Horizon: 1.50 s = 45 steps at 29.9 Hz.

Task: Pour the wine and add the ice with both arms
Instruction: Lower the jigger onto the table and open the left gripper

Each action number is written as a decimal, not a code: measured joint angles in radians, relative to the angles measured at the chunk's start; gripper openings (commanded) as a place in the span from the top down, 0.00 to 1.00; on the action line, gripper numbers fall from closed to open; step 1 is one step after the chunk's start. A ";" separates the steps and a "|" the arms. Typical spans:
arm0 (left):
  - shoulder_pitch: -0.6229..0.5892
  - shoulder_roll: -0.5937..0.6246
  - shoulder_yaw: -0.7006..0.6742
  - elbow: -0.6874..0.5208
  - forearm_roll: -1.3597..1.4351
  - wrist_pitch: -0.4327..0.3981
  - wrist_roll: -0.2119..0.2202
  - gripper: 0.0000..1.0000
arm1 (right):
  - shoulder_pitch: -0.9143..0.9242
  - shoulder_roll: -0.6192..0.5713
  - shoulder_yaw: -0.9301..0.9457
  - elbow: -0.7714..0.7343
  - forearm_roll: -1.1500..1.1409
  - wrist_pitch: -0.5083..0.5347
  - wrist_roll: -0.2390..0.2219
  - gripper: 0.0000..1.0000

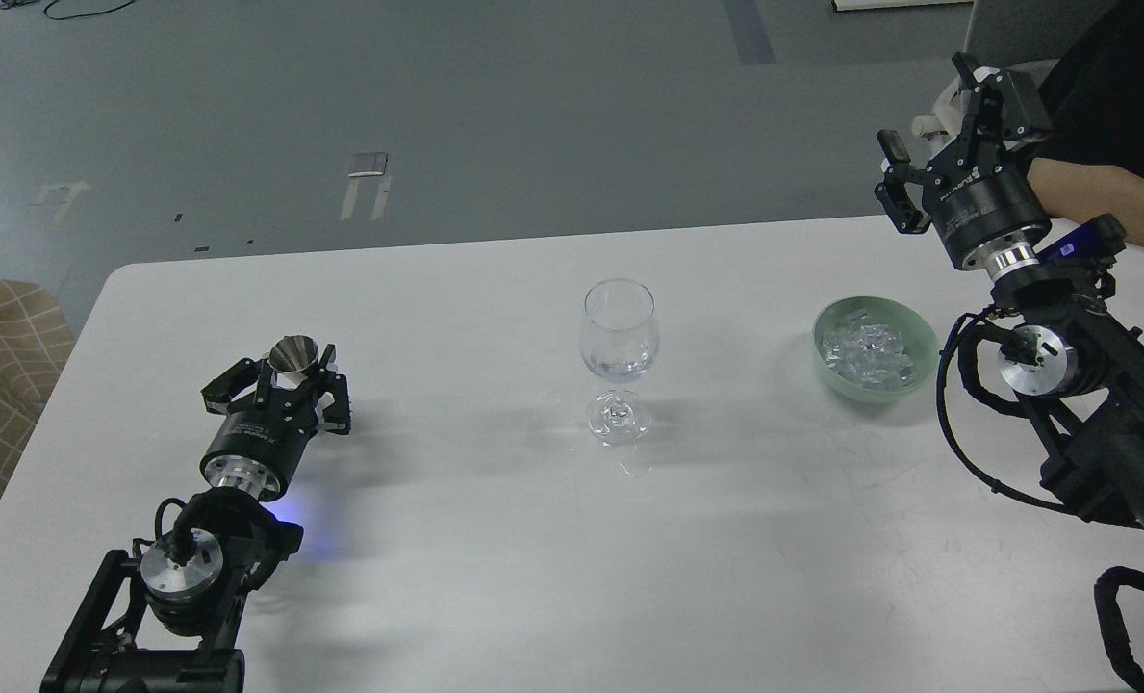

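Note:
A clear stemmed glass (pixel 618 337) stands upright at the table's middle; a faint glint low in its bowl may be wine, I cannot tell. A heap of clear ice chunks (pixel 868 348) lies in a pale green bowl (pixel 827 372) to its right. My left gripper (pixel 290 382) rests low over the table at the left, shut on a small metal cup (pixel 293 352) whose open mouth faces up; its contents are hidden. My right gripper (pixel 929 117) is open and empty, raised beyond the bowl at the far right edge.
A bare human forearm (pixel 1101 197) lies on the table's far right corner behind my right arm. A checked chair (pixel 4 337) stands left of the white table (pixel 495 539). The floor lies beyond the far edge.

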 measured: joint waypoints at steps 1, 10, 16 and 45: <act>0.000 0.000 0.001 0.000 0.000 0.000 0.000 0.54 | 0.000 0.000 0.000 0.000 0.000 0.000 0.000 0.00; -0.002 0.002 0.006 0.001 0.000 -0.001 0.000 0.43 | 0.000 -0.002 0.001 0.000 0.000 -0.001 0.000 0.00; -0.005 0.002 0.007 0.001 0.000 -0.001 0.002 0.36 | 0.000 -0.003 0.001 0.000 0.000 -0.001 0.000 0.00; 0.066 0.036 0.012 -0.059 0.005 -0.002 0.037 0.02 | -0.002 -0.003 0.002 0.002 0.001 -0.001 0.000 0.00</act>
